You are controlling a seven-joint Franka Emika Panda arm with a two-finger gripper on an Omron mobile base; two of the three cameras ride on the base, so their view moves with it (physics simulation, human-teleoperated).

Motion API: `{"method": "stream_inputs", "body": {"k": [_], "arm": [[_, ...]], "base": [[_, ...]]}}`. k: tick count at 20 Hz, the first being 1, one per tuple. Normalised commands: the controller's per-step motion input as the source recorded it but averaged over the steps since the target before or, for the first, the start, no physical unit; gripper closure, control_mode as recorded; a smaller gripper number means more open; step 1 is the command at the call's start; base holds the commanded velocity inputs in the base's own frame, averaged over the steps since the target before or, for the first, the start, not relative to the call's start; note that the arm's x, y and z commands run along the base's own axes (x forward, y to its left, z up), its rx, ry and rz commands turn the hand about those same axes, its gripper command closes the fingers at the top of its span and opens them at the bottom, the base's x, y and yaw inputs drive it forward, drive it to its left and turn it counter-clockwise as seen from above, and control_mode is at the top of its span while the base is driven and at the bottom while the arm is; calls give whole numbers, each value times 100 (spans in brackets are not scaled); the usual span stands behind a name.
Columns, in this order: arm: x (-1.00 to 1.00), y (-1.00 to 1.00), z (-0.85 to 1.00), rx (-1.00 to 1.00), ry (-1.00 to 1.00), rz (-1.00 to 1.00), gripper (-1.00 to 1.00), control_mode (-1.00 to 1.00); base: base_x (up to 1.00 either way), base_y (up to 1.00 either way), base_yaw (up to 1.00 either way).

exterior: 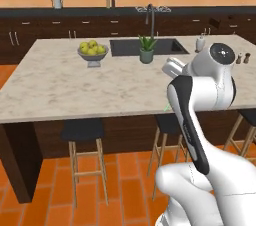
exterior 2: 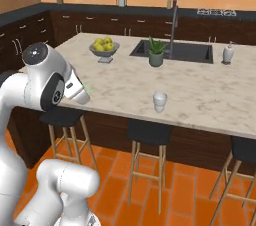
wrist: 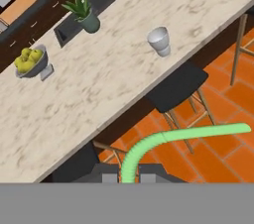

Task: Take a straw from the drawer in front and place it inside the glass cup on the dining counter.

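My gripper [wrist: 127,178] is shut on the light green straw [wrist: 163,139], which rises from between the two finger tips and runs off to the right over the orange floor. Beyond it the glass cup [wrist: 159,40] stands upright on the beige dining counter [wrist: 99,84], near its front edge and apart from the straw. From the right base the cup [exterior 2: 159,101] is well to the right of the gripper [exterior 2: 85,91], where a green tip of the straw [exterior 2: 89,88] shows just before the counter's edge [exterior 2: 120,112]. A bit of the straw [exterior: 167,106] peeks from behind the arm. The drawer stands open in the far counter.
On the counter stand a bowl of lemons [exterior 2: 104,47], a potted plant [exterior 2: 156,52] by the inset sink [exterior 2: 192,52] with its faucet [exterior 2: 173,20], and a soap dispenser [exterior 2: 228,53]. Black-seated wooden stools [exterior 2: 146,135] line the counter's front over the orange tile floor.
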Motion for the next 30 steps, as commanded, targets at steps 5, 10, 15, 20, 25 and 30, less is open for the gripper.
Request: {"method": "stream_inputs", "body": {"k": [5,10,15,20,25,30], "arm": [[0,0,0,0,0,0,100,100],[0,0,0,0,0,0,100,100],[0,0,0,0,0,0,100,100],[0,0,0,0,0,0,100,100],[0,0,0,0,0,0,100,100],[0,0,0,0,0,0,100,100]], "base": [[33,0,0],[40,0,0],[57,0,0],[66,0,0],[71,0,0],[65,0,0]]}}
